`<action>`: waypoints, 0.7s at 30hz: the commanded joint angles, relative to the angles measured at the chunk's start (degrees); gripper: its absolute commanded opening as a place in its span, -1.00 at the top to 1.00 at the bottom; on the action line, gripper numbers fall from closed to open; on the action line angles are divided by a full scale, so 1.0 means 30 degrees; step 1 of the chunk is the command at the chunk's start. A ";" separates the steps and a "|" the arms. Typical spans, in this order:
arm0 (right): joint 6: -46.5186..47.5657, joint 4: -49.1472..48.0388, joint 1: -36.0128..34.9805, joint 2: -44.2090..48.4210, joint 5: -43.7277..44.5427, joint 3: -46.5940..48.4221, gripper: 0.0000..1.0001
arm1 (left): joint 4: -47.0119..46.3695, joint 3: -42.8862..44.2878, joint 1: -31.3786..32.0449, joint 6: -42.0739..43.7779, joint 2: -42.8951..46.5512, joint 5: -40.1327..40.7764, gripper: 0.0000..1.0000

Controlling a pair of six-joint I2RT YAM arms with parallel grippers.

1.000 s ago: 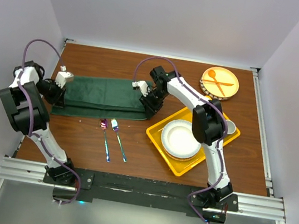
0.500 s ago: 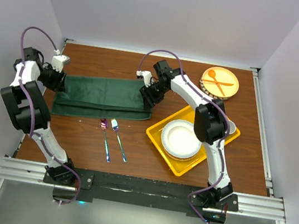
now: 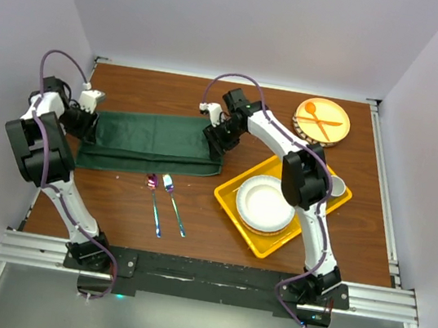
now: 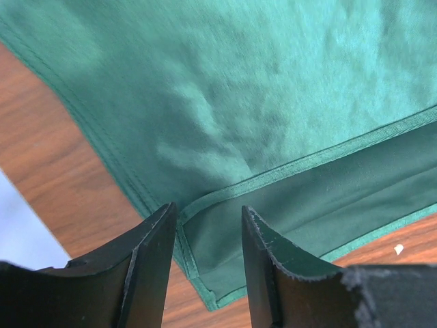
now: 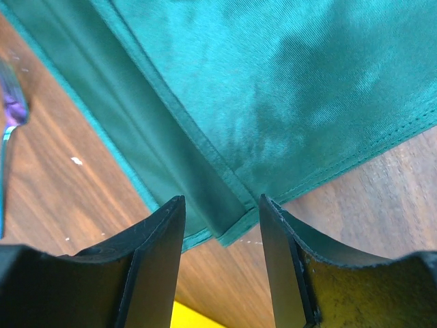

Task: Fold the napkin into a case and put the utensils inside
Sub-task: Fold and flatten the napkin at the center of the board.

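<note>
Roughly midway, I'd judge: the napkin (image 3: 152, 144) is lying on the table (image 3: 112, 214) as a long folded band, its upper layer sitting over a lower strip that is sticking out along the 6 o'clock edge. It is not yet looking like a narrow case, so more folding is pending. The utensils (image 3: 154, 204) are lying bare on the table just at 6 o'clock of the napkin, not inside anything, so insertion is not yet done.

Left gripper (image 4: 208, 212) is hovering over the napkin's 9 o'clock end, jaws apart and holding nothing, with the layered corner showing directly below the gap. Right gripper (image 5: 222, 205) is hovering over the 3 o'clock end, jaws likewise parted and empty, folded corner under the gap. Whether either fingertip is brushing the cloth is hard to call from the wrist views; probably not.
</note>
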State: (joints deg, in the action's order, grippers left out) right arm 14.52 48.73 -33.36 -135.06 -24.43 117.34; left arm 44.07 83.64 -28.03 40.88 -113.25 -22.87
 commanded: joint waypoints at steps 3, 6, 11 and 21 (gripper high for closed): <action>0.0080 0.0133 -0.0041 -0.0447 0.0728 0.0877 -0.04 | -0.1388 -0.0223 0.0233 -0.0795 0.0105 0.0592 0.03; 0.0168 0.0192 -0.0041 -0.0505 0.0817 0.0848 -0.01 | -0.1333 0.0215 0.0233 -0.0796 -0.0245 0.0768 0.01; 0.0198 0.0222 -0.0070 -0.0477 0.0876 0.0789 0.03 | -0.1185 0.0334 0.0233 -0.0445 -0.0482 0.1003 0.01; 0.0139 0.0806 -0.0041 -0.0039 0.0408 0.1053 0.04 | -0.0044 -0.0308 0.0204 0.1458 0.0659 0.0359 0.88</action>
State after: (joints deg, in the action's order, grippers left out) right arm 14.61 49.54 -33.36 -136.77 -22.98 117.99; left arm 42.54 82.98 -27.59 41.54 -114.89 -20.38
